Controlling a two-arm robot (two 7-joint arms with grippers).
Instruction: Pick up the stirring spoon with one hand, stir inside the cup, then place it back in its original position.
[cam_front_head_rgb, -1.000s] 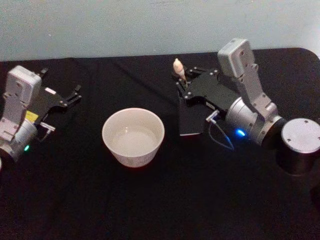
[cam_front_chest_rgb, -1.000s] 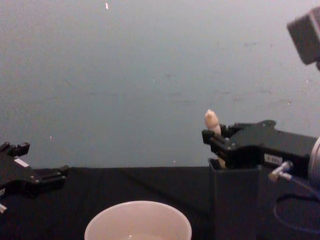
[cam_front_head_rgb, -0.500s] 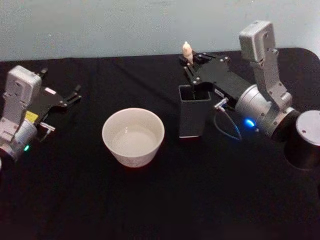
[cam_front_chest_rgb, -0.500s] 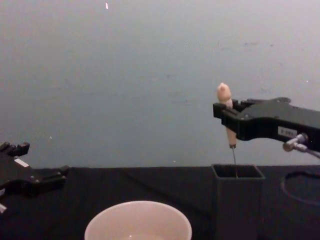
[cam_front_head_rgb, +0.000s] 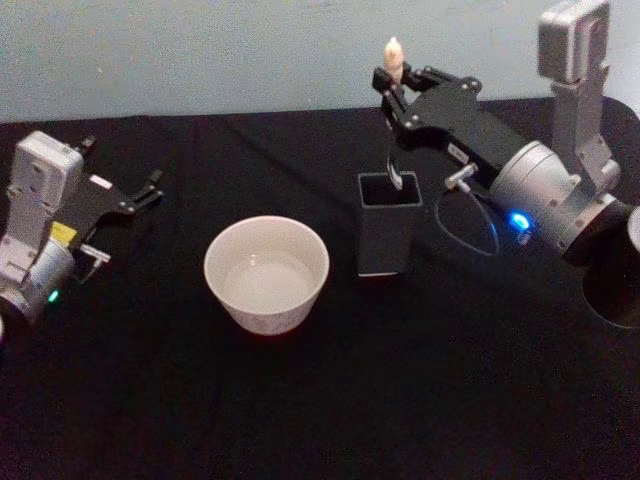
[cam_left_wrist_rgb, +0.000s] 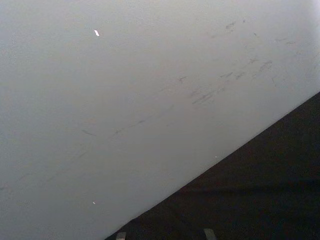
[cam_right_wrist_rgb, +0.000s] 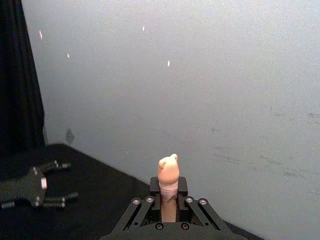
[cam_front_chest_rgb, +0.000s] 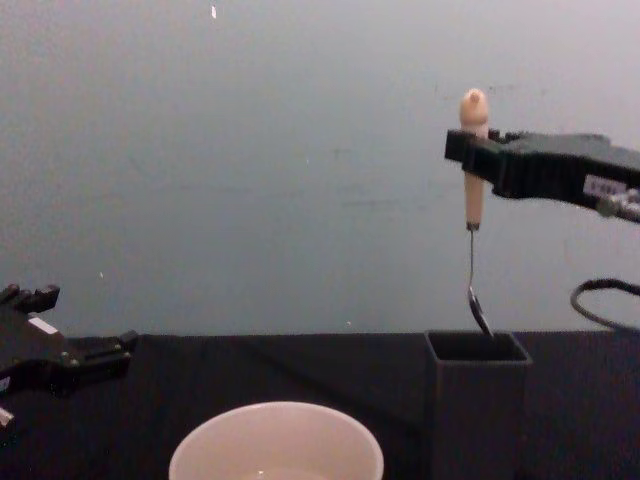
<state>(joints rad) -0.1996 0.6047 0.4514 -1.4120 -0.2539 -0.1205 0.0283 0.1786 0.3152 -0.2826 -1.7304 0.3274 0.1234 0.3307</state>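
Partly hidden by fingers (cam_front_chest_rgb: 455, 150) of right gripper (cam_front_chest_rgb: 474, 150), stirring spoon (cam_front_chest_rgb: 471, 262) handle, over holder (cam_front_chest_rgb: 475, 395).

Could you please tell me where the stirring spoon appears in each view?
Head view: stirring spoon upper centre-right, upright above the dark holder.
Chest view: right of centre, bowl at the holder's mouth.
Right wrist view: bottom centre, its knobbed handle tip.
Left wrist view: faces pale wall and black tabletop.
Shared landmark: the right tool shut on the handle.

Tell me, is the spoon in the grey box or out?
Nearly out. The stirring spoon hangs upright in the right gripper, its tiny bowl level with the rim of the holder.
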